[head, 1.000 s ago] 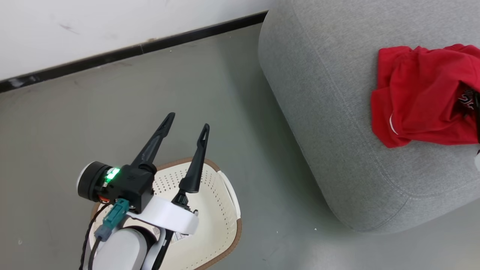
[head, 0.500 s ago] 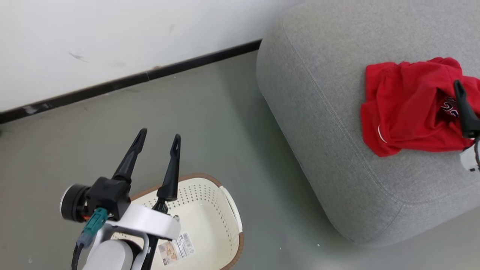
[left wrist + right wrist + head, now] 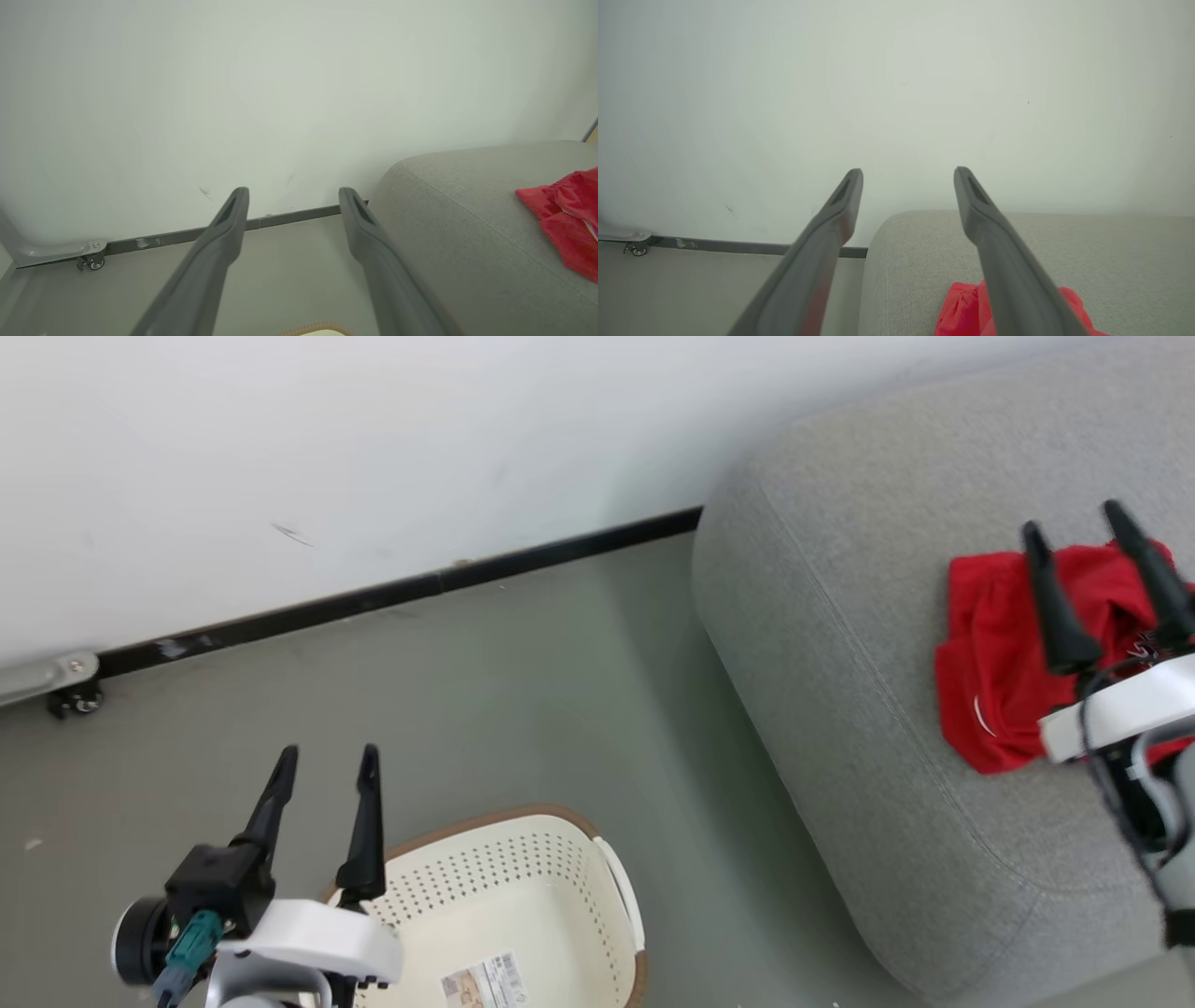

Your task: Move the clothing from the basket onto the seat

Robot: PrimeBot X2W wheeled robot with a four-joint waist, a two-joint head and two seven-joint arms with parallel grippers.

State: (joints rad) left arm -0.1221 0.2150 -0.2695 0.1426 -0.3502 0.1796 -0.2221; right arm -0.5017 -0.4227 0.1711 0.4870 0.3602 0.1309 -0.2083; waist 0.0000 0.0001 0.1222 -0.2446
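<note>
The red clothing (image 3: 990,653) lies crumpled on the grey seat (image 3: 840,616) at the right. My right gripper (image 3: 1071,519) hovers over it, open, with nothing between its fingers. In the right wrist view the right gripper (image 3: 908,171) points at the wall, with the clothing (image 3: 962,308) below it on the seat (image 3: 1111,247). The cream basket (image 3: 485,817) stands on the floor at lower left; the part of its inside that shows holds no clothing. My left gripper (image 3: 329,753) is open above the basket's far-left rim. The left wrist view has the left gripper (image 3: 293,192), seat (image 3: 467,224) and clothing (image 3: 565,219).
A white wall with a black baseboard (image 3: 420,588) runs behind. A metal bracket with a small caster (image 3: 75,695) sits at the far left by the wall. Grey floor (image 3: 560,709) separates basket and seat.
The head camera has tilted up towards the wall. My right gripper has come in from the right edge and now stands open over the clothing. The left gripper stays open by the basket.
</note>
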